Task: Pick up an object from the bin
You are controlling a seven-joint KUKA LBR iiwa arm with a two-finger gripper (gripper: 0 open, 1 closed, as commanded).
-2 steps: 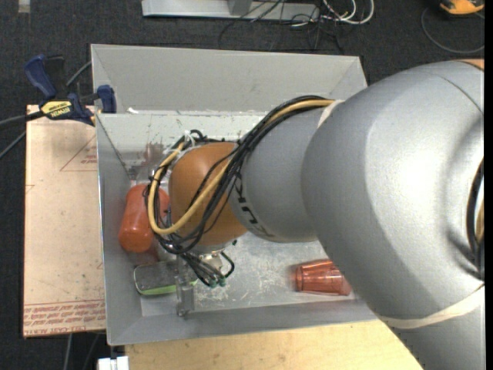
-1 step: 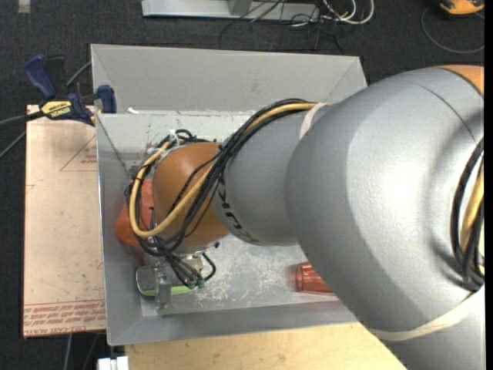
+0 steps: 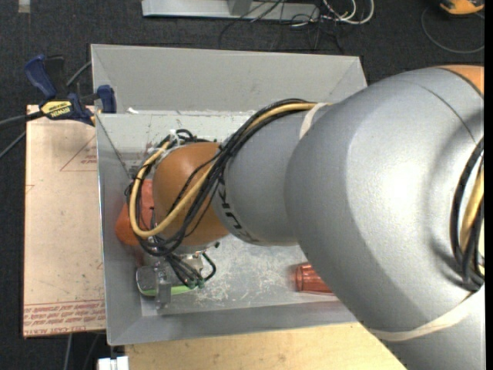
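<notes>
While the big grey robot arm [image 3: 370,206] reaches across the grey metal bin [image 3: 231,83] from the right, we see its tool [image 3: 164,284] low in the bin's lower-left corner. It sits beneath the rounded orange wrist cover [image 3: 185,183] and the looped black and yellow cables [image 3: 140,199]. We cannot tell whether the tool is apart or together, because wrist and wiring hide it. Just beside it lies a small green and silvery thing [image 3: 185,287], which we judge the likeliest candidate, though we cannot say it is gripped. A reddish-orange cylindrical thing [image 3: 310,279] lies well apart, along the lower wall and partly under the arm.

We judge the corner itself to be the main hazard. The tool sits close to two walls, so a slight offset could drive it against the metal or push the small thing into the angle, out of reach. The hanging cables could also snag it during a lift, and a light, partly caught thing may slip free.
</notes>
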